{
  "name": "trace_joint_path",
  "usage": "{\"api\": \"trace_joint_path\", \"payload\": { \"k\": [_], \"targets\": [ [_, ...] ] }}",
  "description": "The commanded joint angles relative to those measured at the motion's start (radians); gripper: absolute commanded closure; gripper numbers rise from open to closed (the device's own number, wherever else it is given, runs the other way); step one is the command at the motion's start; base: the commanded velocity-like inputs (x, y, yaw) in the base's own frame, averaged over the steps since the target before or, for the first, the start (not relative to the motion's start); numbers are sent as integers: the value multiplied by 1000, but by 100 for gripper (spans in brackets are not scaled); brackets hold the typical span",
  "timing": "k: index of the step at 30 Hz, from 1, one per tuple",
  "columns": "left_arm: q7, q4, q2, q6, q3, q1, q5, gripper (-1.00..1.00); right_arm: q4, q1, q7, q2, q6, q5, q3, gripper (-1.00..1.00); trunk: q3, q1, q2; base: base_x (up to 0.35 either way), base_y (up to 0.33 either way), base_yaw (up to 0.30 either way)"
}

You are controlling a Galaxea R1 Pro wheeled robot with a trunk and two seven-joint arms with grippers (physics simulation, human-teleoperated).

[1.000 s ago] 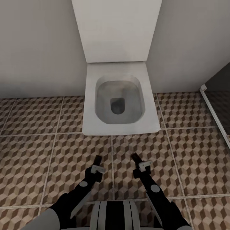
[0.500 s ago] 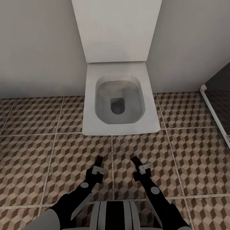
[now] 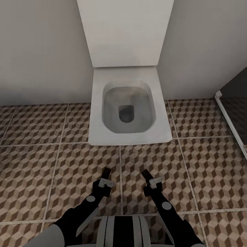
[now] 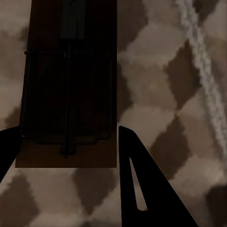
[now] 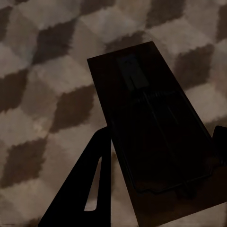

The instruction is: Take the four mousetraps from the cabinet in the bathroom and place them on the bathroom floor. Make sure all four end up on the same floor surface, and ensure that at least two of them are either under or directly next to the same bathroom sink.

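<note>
Mousetraps held in both fingers, left gripper and right gripper, facing toilet; dropping here on bathroom floor risks missing the sink requirement

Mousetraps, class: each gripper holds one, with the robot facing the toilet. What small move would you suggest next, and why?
Probably turn the base away in search of the sink before releasing anything. The left gripper and right gripper each grip a mousetrap above the bathroom floor, but straight ahead stands the toilet, and two traps must end beside a sink.
</note>
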Motion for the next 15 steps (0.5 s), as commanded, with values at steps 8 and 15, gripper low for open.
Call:
{"api": "trace_joint_path", "payload": {
  "k": [8,15],
  "targets": [
    [10,-3,2,4,-8,-1,5,100,7,0,-2,0,-1,10,0,100,0,0,0,0,0,0],
    [10,-2,2,4,-11,-1,5,100,7,0,-2,-2,-1,11,0,100,0,0,0,0,0,0]
  ]
}}
